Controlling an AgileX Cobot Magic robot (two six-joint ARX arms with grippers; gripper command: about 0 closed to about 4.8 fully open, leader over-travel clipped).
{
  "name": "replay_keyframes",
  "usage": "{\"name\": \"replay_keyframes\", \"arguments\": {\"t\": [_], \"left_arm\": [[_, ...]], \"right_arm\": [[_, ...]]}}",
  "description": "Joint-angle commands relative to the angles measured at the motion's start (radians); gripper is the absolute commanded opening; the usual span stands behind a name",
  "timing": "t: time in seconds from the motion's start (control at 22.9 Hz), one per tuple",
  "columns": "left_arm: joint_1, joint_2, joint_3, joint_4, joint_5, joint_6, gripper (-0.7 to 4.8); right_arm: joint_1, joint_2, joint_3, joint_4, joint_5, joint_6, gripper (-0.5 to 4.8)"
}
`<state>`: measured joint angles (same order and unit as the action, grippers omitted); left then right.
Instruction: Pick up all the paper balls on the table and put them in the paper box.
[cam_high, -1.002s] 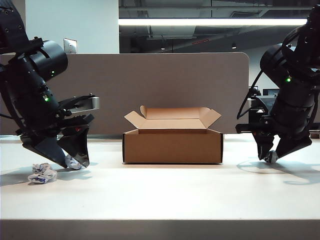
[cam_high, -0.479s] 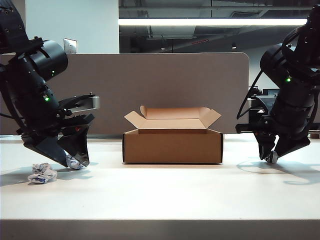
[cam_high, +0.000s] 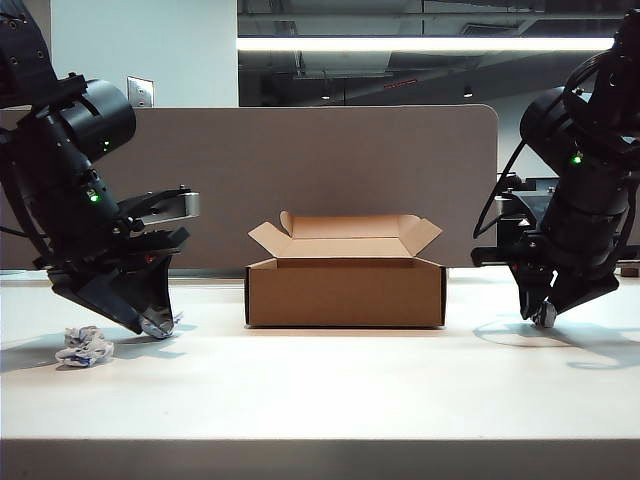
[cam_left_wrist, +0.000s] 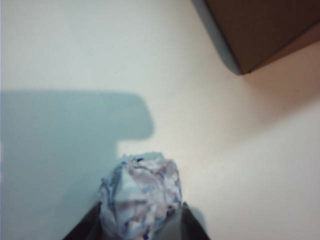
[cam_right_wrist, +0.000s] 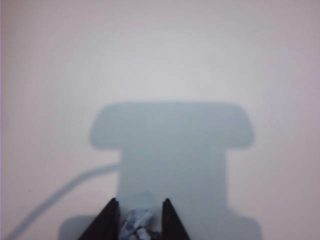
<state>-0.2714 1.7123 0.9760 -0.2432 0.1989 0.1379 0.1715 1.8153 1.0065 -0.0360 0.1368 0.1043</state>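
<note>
White worktop (cam_high: 330, 385) is carrying the paper box (cam_high: 345, 290) at centre, flaps standing open. Left gripper (cam_high: 150, 318), low at left of box, is clamping its jaws on a paper ball (cam_left_wrist: 141, 192). Right gripper (cam_high: 543, 312), low at right, is pinching another ball (cam_right_wrist: 137, 222). A third ball (cam_high: 84, 346) is lying loose at far left.

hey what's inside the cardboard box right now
Nothing shows inside the paper box; its front wall hides the floor. Both grippers, left and right, are outside it.
</note>
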Motion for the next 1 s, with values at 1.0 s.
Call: {"name": "replay_keyframes", "arguments": {"t": [1.0], "left_arm": [[0.000, -0.003, 0.008, 0.022, 0.008, 0.000, 1.84]], "right_arm": [[0.000, -0.005, 0.008, 0.011, 0.000, -0.004, 1.02]]}}
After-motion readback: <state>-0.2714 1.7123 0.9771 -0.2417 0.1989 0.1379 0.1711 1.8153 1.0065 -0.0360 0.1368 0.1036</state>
